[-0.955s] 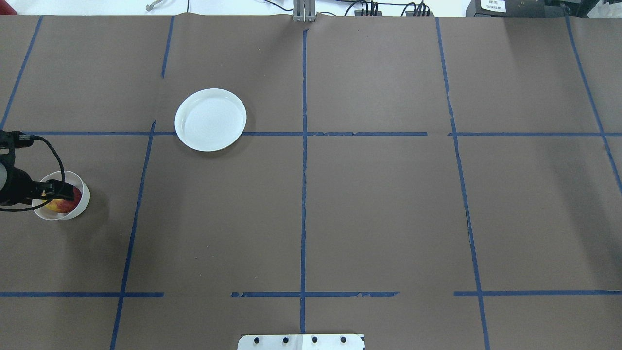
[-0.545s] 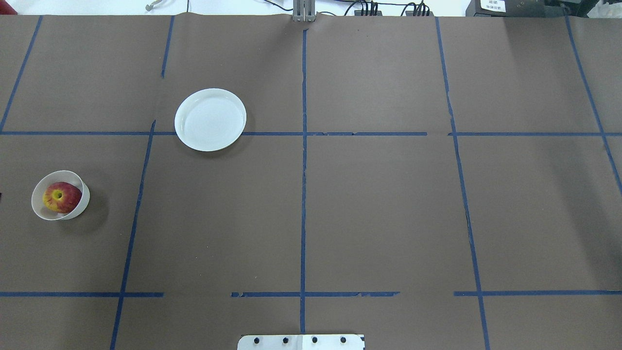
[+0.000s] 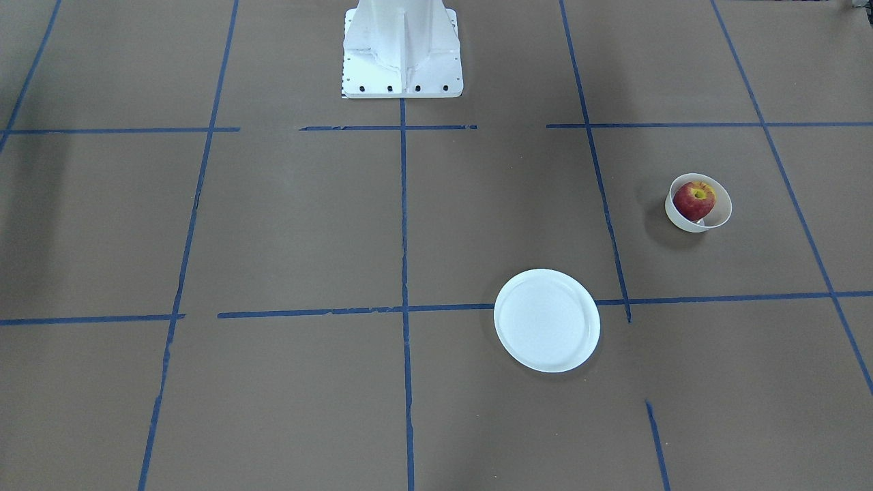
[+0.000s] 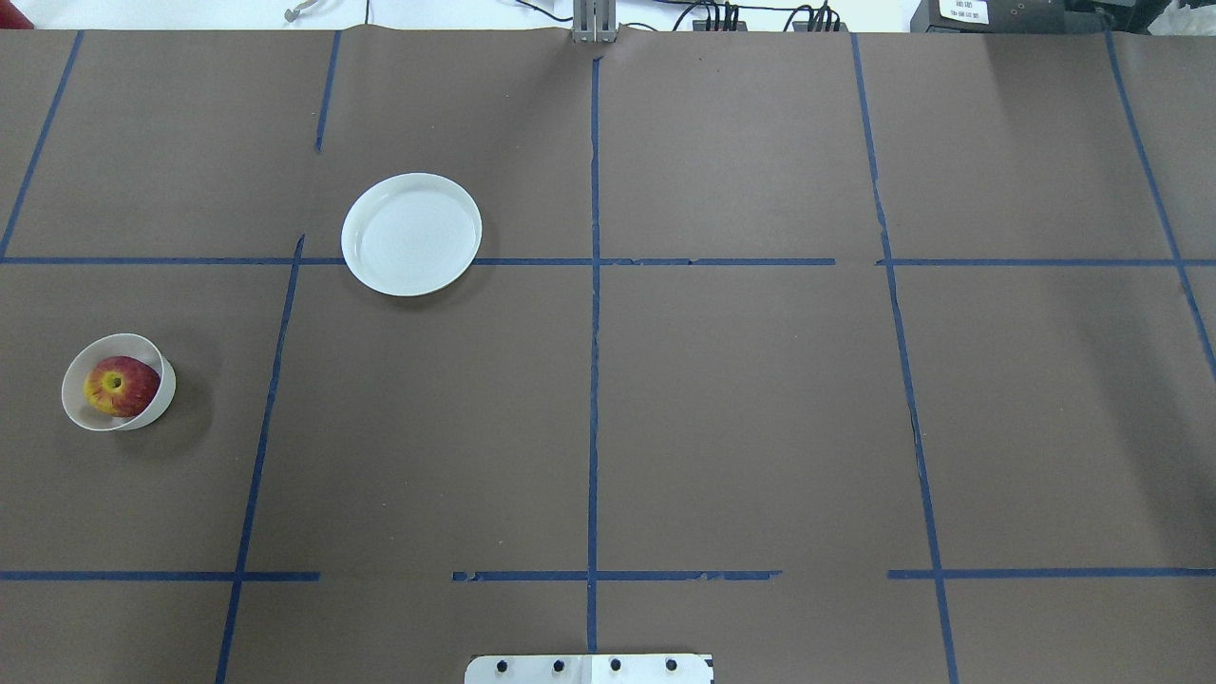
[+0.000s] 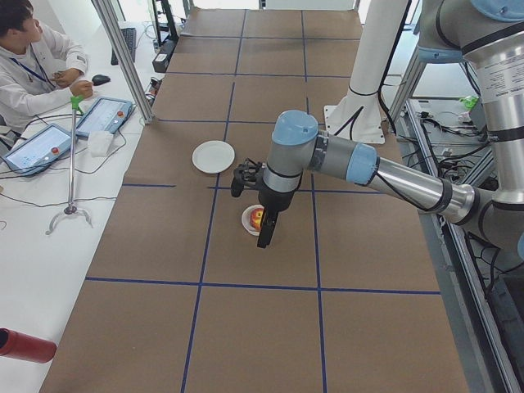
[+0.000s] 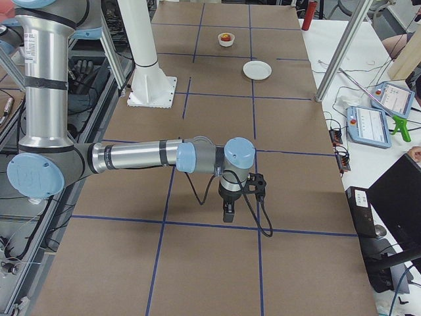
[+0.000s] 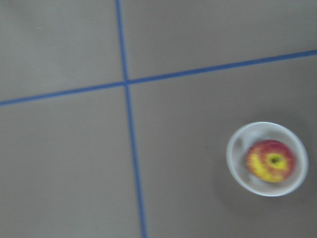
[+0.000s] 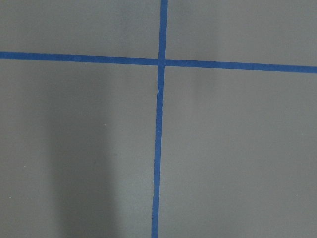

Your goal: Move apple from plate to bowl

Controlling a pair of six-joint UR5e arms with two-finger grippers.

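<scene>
apple: it's sitting in the bowl, stem dimple up with the yellow patch showing. Nothing is touching it.
bowl: it's on the table over by the robot's left edge. It's about one and a half times as wide as the apple, so there's some room left around the fruit.
plate: bare, with nothing on it. It's well apart from the bowl, further out across the table, and it sits over one of the blue tape lines.
left gripper: it only shows in the left side view, hanging above the table near the bowl. Its wrist camera looks down at the bowl off toward one corner, so I'd say it isn't straight over it. Honestly can't tell if the fingers are apart or together from that angle.
right gripper: it's way off on the other side, pointing down over bare table at a tape crossing. Same deal here, the side view doesn't let me say whether it's spread or closed.
step in hand: looks to me like the drop-off is done, since the apple is in and the plate is cleared. What's left is just the arm backing away.
next move: I'd pull the left arm up and clear without clipping the bowl. It's small and light-looking, so a nudge could tip it and roll the apple out. The right arm doesn't seem to need to do anything.
</scene>
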